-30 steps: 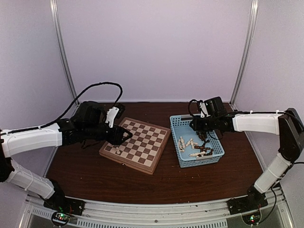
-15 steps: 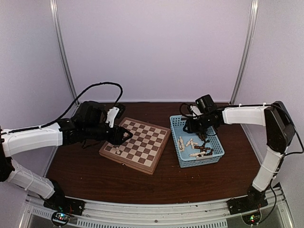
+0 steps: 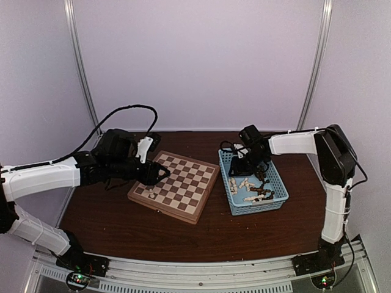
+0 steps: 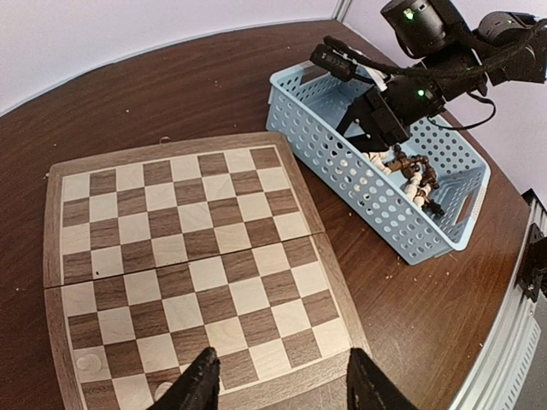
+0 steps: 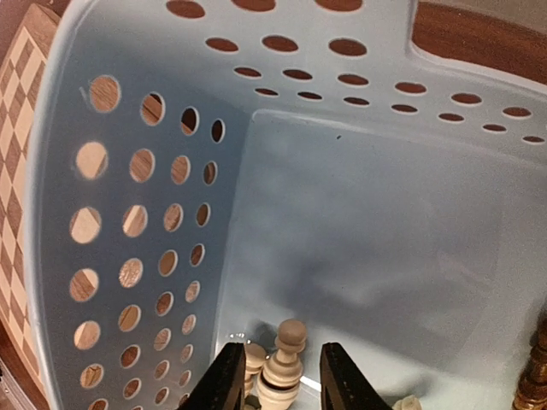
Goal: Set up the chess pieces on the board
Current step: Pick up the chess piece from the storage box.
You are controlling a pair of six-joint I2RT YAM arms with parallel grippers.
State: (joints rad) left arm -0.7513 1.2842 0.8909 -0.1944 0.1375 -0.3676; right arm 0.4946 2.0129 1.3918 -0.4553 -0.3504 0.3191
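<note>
The right tool (image 5: 279, 352) hangs inside the basket (image 5: 128, 154), jaws apart astride a cream pawn (image 5: 282, 371), with a gap showing on each side. Closing squarely on its waist, clear of the second cream piece (image 5: 253, 359) at its 9 o'clock, would likely give a clean lift. Seen from above, the board (image 4: 197, 256) lies at the basket's 9 o'clock. The left tool (image 4: 282, 389) hovers over the board's edge, apart and empty.

My right gripper (image 5: 282, 380) straddles a cream chess piece (image 5: 286, 350) in the basket (image 5: 128, 171), but the lower edge cuts off the piece's base, so I cannot tell whether my fingers touch it. Brown pieces (image 5: 532, 380) are clipped at the right edge. From above, my left gripper (image 3: 160, 175) hides part of the board (image 3: 189, 183).
</note>
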